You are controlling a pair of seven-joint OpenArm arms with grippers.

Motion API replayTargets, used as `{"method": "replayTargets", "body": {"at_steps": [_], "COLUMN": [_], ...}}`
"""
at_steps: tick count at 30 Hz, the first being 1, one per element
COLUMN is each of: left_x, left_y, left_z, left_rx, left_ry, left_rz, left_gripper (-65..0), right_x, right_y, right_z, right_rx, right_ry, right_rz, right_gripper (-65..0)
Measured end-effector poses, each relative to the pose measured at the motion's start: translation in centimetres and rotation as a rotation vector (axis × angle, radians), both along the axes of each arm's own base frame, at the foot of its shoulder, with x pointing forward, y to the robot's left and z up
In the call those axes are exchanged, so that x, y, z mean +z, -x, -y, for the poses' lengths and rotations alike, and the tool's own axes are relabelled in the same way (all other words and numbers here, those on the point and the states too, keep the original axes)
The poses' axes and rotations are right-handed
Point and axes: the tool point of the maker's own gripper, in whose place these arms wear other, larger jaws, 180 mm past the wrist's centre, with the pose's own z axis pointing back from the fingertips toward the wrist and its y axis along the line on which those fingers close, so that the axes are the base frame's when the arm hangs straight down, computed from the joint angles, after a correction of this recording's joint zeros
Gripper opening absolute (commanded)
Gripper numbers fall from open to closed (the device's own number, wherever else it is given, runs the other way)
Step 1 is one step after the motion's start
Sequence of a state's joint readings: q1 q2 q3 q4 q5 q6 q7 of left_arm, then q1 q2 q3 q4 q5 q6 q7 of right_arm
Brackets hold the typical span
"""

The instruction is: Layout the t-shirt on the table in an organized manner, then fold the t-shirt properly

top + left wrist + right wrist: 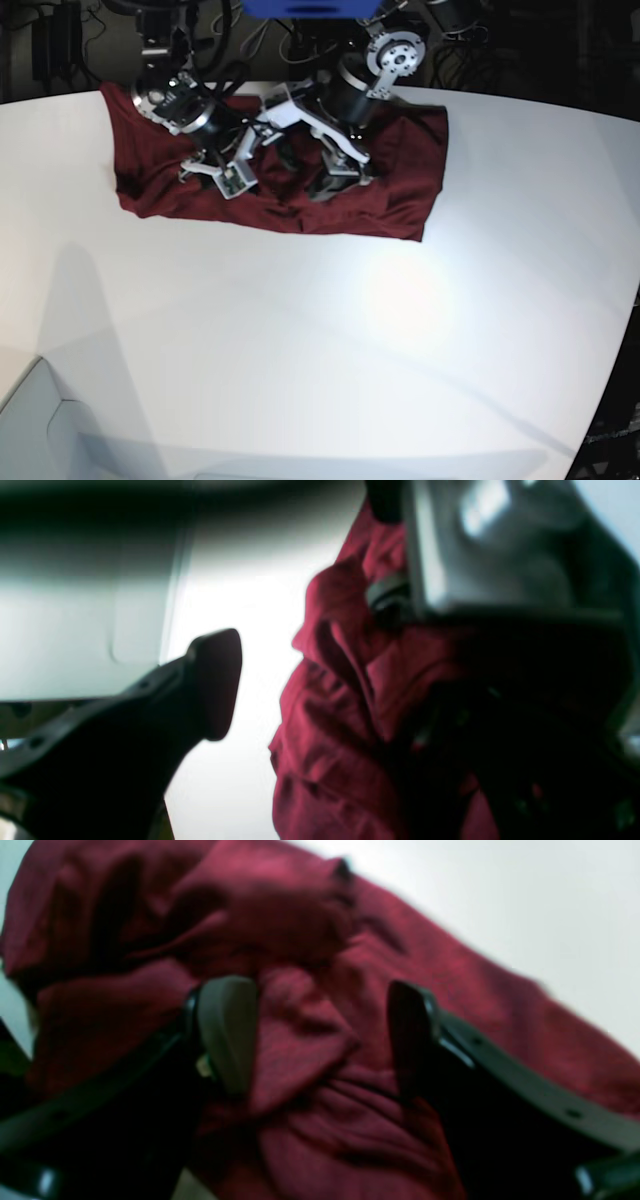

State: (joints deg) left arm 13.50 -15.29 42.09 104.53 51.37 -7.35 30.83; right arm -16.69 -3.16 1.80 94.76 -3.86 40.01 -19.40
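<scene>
Dark cables (pixel 60 40) and a blue panel (pixel 305 8) behind.

One t-shirt (pixel 400 190) lies on one table (pixel 330 350), with two robot arms above it.

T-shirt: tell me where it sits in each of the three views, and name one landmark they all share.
Left wrist: the t-shirt fills the centre and right, bunched, partly behind the arm's metal housing.
Right wrist: the t-shirt covers most of the frame, wrinkled, behind the open right claw.
Base: the t-shirt lies crumpled near the table's far edge, under both arms.
Shared landmark: the white table, also seen at and.
</scene>
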Motion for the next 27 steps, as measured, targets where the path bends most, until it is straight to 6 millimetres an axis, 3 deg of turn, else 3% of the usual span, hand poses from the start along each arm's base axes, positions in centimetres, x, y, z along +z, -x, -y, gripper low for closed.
{"method": "replayTargets", "body": {"at_steps": [4,6,14,20,27], "left_x": [0.0,0.2,0.8,4.5,4.6], "left_y": [0.0,-0.2,-0.2,-0.1,0.1], "left_z": [0.0,0.2,0.8,1.6,1.4], "left_rx": [0.000,0.010,0.019,0.007,0.018], "left_ry": [-0.002,0.004,0.030,0.116,0.121], "left_rz": [0.000,0.003,0.006,0.070,0.063], "left_gripper": [-16.4,-16.4,-16.5,-16.5,-16.5], "right_x": [-1.0,-0.9,-0.7,-0.5,-0.3], "right_y": [0.1,-0.1,-0.8,-1.3,-1.4], "right_z": [0.0,0.1,0.9,1.0,1.0], "right_rx": [0.000,-0.003,-0.001,0.000,-0.001], "right_ry": [-0.003,-0.001,0.021,0.024,0.025], "right_rz": [-0.027,-0.024,-0.009,0.003,0.007], "right_gripper": [-24.7,-28.4,-65.0,-65.0,-65.0]}}
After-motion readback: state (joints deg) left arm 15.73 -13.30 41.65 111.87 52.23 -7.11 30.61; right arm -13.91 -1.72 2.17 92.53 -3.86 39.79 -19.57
